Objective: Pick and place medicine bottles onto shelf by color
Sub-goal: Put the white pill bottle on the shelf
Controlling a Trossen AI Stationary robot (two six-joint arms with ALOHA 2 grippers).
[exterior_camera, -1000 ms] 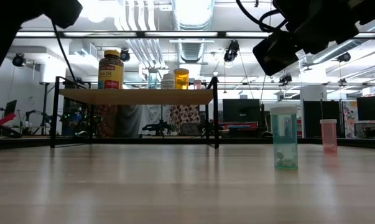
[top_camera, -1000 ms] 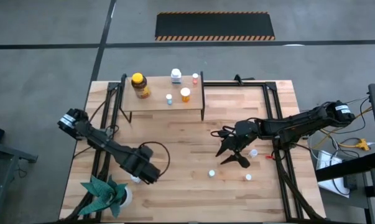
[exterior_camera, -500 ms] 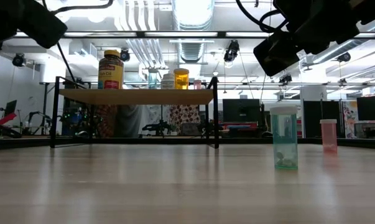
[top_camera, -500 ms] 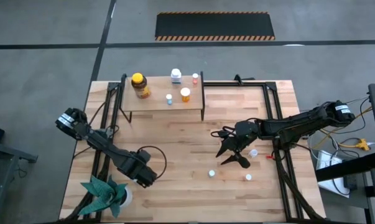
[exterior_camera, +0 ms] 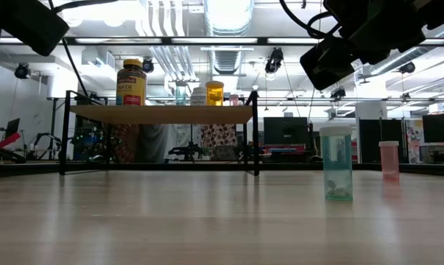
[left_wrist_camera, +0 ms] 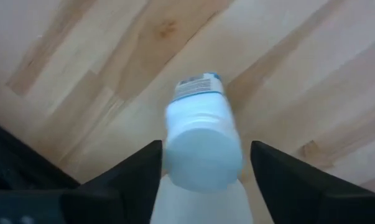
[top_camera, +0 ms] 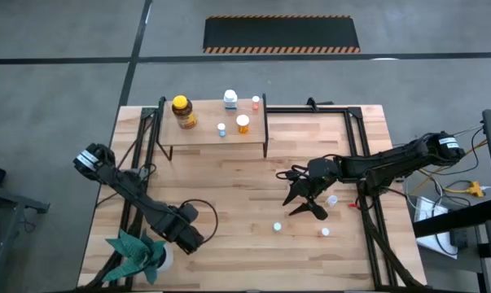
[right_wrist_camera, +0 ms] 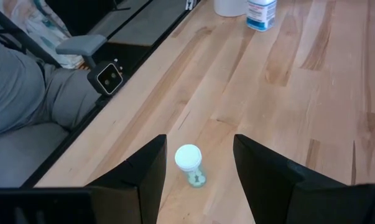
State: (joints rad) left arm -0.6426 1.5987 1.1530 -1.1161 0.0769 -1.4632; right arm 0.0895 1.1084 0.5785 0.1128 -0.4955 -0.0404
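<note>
The shelf (top_camera: 214, 130) stands at the table's far side. It carries the amber jar with a yellow lid (top_camera: 182, 112), a white bottle (top_camera: 230, 99), a pink one (top_camera: 256, 102), a pale-blue one (top_camera: 221, 129) and an orange one (top_camera: 243, 124). My left gripper (top_camera: 184, 234) is open near the table's near left. Its fingers stand on either side of an upright white bottle with a blue label (left_wrist_camera: 203, 146). My right gripper (top_camera: 309, 203) is open and empty above the table's right half. Three small bottles (top_camera: 277, 227) (top_camera: 325, 232) (top_camera: 332, 198) stand around it.
A white pot with a green plant (top_camera: 139, 252) stands at the near left corner, close to my left gripper. Black frame rails (top_camera: 367, 163) run along the table's left and right sides. In the right wrist view a person's grey-clad legs (right_wrist_camera: 19, 93) show beyond the table's edge.
My left gripper has gone toward the table's near left, toward the plant pot, and now stands over the white bottle.
</note>
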